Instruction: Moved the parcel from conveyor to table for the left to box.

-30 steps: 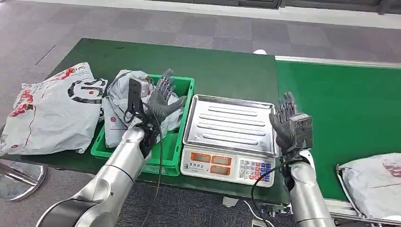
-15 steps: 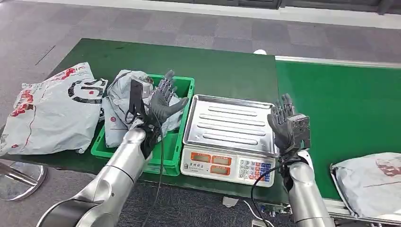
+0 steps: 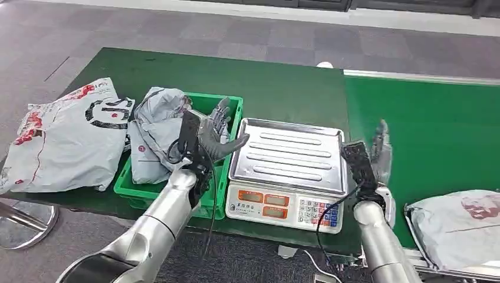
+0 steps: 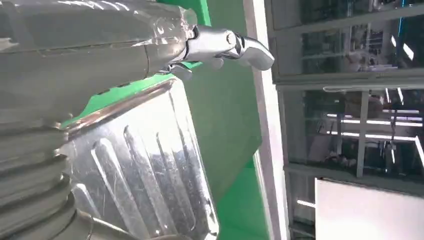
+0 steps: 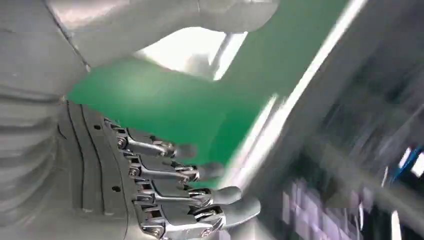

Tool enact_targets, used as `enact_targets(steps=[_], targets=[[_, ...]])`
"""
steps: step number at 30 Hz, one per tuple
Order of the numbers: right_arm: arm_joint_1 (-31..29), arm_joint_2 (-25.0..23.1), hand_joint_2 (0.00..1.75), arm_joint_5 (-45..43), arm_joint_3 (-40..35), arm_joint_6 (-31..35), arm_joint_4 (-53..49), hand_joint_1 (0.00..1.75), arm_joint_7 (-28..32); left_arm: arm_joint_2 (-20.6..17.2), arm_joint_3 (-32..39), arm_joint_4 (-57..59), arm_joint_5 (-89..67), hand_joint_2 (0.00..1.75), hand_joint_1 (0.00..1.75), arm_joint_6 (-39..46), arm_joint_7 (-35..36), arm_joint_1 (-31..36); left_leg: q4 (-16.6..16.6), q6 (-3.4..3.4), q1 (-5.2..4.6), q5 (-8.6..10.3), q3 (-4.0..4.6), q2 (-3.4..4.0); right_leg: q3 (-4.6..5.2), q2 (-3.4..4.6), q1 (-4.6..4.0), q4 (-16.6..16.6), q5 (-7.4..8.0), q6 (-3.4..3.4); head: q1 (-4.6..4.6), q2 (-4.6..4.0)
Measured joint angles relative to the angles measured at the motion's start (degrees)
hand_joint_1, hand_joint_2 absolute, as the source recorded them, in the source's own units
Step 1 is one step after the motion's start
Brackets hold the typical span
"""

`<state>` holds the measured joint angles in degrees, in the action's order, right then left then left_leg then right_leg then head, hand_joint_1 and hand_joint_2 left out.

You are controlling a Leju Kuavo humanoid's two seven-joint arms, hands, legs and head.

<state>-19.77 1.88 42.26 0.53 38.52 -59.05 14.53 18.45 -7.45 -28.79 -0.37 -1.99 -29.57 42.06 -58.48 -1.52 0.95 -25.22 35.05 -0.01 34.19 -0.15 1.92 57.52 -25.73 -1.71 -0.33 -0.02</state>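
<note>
Head view: parcel [image 3: 457, 230] lies on the conveyor [image 3: 424, 130], right of the scale [image 3: 287, 168], cut off by the frame edge. Right hand [image 3: 377, 154] is nearer, just beside the scale's right edge, empty, fingers apart. Left hand [image 3: 217, 132] hovers empty at the scale's left, fingers spread.
Left wrist view: scale tray, thumb extended.
Right wrist view: blurred; fingers [image 5: 170, 172] extended over green belt.

Both arms [image 3: 159, 221] are showing smooth silver casings. Each wrist is carrying a black camera block, with a thin black cable [image 3: 203, 194] trailing down the forearm. The left hand [image 3: 218, 132] and right hand [image 3: 380, 150] are presenting dark grey fingers with metal-linked segments [image 5: 165, 175] and grey ribbed covers.
</note>
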Motion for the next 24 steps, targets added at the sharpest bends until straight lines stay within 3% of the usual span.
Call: enact_targets(steps=[2,4,11,18,24], targets=[[0.2,1.8,1.75,11.8,4.6,1.3,2.4,0.0,0.0,-0.2,-0.7,0.0,0.6,1.75,0.0,0.3,-1.8,-1.0,0.0,0.03,-0.01,-0.03,0.01,0.0,0.0,0.02,0.0,0.0,0.0,0.0,0.0,0.0],[1.1,3.0,1.75,18.2,10.5,1.3,4.2,0.0,1.6,-0.2,-1.4,-0.3,1.1,1.75,0.0,0.9,-2.7,-1.5,0.0,0.04,-0.01,-0.02,0.09,-0.15,-0.04,-0.18,0.01,0.0,-0.02,-0.03,0.0,0.0],[2.7,3.1,1.75,28.2,26.3,1.4,6.4,0.0,1.9,-0.4,-2.0,-0.7,2.3,1.75,0.0,2.6,-1.9,-2.0,0.0,0.04,-0.01,-0.03,0.1,-0.19,-0.01,-0.16,0.0,0.0,-0.02,-0.03,0.0,0.0],[3.7,3.7,1.75,31.4,29.1,0.9,8.4,0.0,-4.9,-1.0,-2.0,-1.5,2.9,1.75,0.0,2.8,-2.5,-2.5,0.0,0.04,-0.01,-0.02,0.1,-0.13,0.01,-0.11,0.0,0.0,-0.02,-0.03,0.0,0.0],[7.3,4.7,1.75,34.7,26.0,-13.3,9.8,0.0,-20.3,-2.1,-2.0,-3.2,3.3,1.75,0.0,3.1,-2.6,-3.1,0.0,0.04,-0.01,-0.03,0.11,-0.15,0.0,-0.16,0.0,0.0,-0.03,-0.04,0.0,0.0]])
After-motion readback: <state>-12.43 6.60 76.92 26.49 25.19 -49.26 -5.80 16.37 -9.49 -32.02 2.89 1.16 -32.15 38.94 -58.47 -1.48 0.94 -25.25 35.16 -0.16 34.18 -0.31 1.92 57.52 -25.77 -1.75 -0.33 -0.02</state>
